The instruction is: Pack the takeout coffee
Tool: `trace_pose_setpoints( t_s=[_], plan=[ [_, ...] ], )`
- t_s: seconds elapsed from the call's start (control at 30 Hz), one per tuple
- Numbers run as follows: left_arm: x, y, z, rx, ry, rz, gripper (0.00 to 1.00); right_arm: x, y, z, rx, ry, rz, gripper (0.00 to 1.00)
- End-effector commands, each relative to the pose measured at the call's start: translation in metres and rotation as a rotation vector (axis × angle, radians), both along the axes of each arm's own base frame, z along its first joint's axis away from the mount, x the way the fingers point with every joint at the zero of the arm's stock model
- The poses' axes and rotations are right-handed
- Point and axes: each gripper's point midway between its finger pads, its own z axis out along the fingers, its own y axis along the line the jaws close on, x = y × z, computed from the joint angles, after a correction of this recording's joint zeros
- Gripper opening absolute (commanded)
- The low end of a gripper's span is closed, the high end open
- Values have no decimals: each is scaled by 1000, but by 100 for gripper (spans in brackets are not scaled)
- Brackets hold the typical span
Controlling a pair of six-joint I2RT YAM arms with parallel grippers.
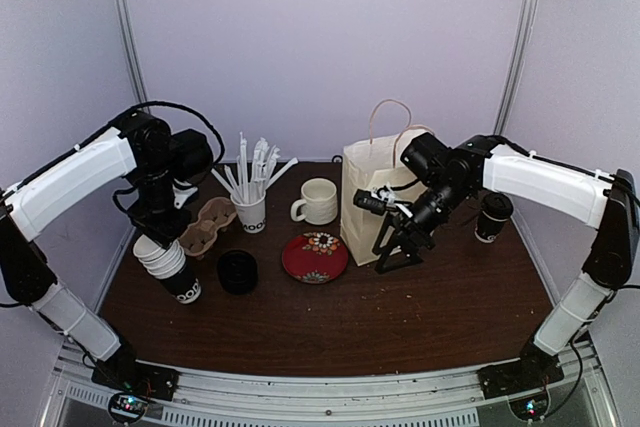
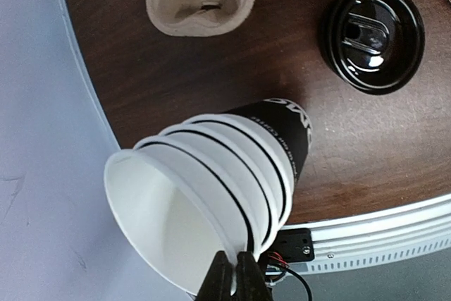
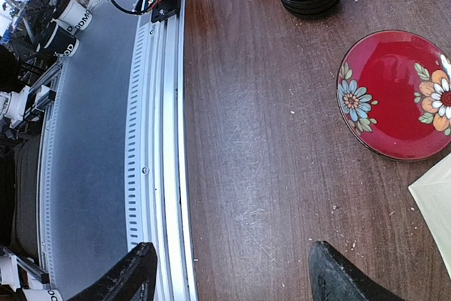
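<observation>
One takeout coffee cup (image 1: pixel 492 215), black with a black lid, stands at the far right of the table, behind my right arm. My right gripper (image 1: pixel 397 252) hangs open in front of the cream paper bag (image 1: pixel 372 192), with nothing between its fingers (image 3: pixel 338 281), over bare wood near the front edge. My left gripper (image 2: pixel 233 278) is shut on the rim of the innermost cup in a nested stack of lidless black paper cups (image 2: pixel 232 167). It holds the stack tilted above the table's left edge (image 1: pixel 170 267).
A cardboard cup carrier (image 1: pixel 207 227) lies at the back left, with a stack of black lids (image 1: pixel 238 272) in front of it. A white cup of straws (image 1: pixel 250 209), a cream mug (image 1: pixel 318 200) and a red flowered plate (image 1: pixel 315 257) fill the middle.
</observation>
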Motion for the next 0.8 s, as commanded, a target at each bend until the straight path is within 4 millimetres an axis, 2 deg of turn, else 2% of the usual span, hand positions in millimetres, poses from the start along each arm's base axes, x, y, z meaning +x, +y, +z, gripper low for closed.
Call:
trace_pose_setpoints(
  t_s=[0.0, 0.03, 0.07, 0.1, 0.13, 0.17, 0.2, 0.23, 0.27, 0.3, 0.33, 0.37, 0.4, 0.43, 0.47, 0.5, 0.53, 0.57, 0.6, 0.63, 0.7, 0.73, 0.77],
  plan=[
    [-9, 56, 5, 250, 46, 64, 0, -5, 8, 5, 39, 36, 7, 77],
    [-13, 45, -4, 159, 81, 75, 0, -5, 8, 4, 39, 36, 7, 77],
    [-16, 19, -7, 29, 94, 46, 0, -5, 8, 3, 37, 39, 6, 77],
    [-20, -12, -5, -114, 91, -6, 0, -6, 7, 1, 34, 42, 6, 77],
    [-13, -24, 1, -155, 41, -19, 0, -7, 7, 1, 33, 43, 8, 77],
    [-4, 13, 13, 67, -31, 34, 0, -7, 7, 0, 34, 45, 9, 76],
    [0, 36, 21, 225, -36, 25, 0, -8, 7, 0, 35, 47, 10, 76],
    [-8, 27, 12, 146, 40, 32, 0, -7, 7, 0, 36, 45, 11, 77],
    [-13, -10, 3, -103, 92, 5, 0, -7, 8, 0, 37, 46, 11, 76],
    [-7, -32, 5, -222, 37, -11, 0, -7, 8, -1, 37, 50, 12, 76],
    [0, -15, 12, -87, -26, 5, 0, -8, 9, -1, 38, 54, 15, 76],
    [7, 20, 24, 160, -62, 20, 0, -8, 10, -2, 38, 59, 17, 76],
    [6, 33, 19, 243, -8, -3, 0, -8, 10, -2, 39, 61, 18, 76],
    [-4, 27, 7, 133, 72, 42, 0, -9, 10, -2, 40, 63, 20, 76],
    [-7, -2, 0, -65, 104, 46, 0, -9, 10, -2, 39, 62, 19, 76],
    [-2, -15, 5, -111, 32, 19, 0, -8, 11, -3, 39, 62, 18, 76],
    [7, 3, 17, 45, -59, 25, 0, -8, 11, -4, 38, 62, 17, 76],
    [8, 25, 21, 207, -42, 32, 0, -7, 13, -4, 39, 59, 15, 76],
    [-1, 25, 10, 186, 47, 25, 0, -5, 14, -4, 39, 53, 6, 76],
    [-7, 15, 0, 67, 104, 55, 0, -1, 15, -5, 33, 40, -11, 76],
    [0, -6, 1, -10, 43, 23, 0, 7, 19, -5, 29, 24, -40, 76],
    [-1, -6, 2, 0, 45, 21, 0, 10, 21, -4, 28, 28, -58, 76],
    [-1, 3, 4, 59, 56, 24, 0, 12, 24, -3, 30, 27, -69, 76]
  ],
)
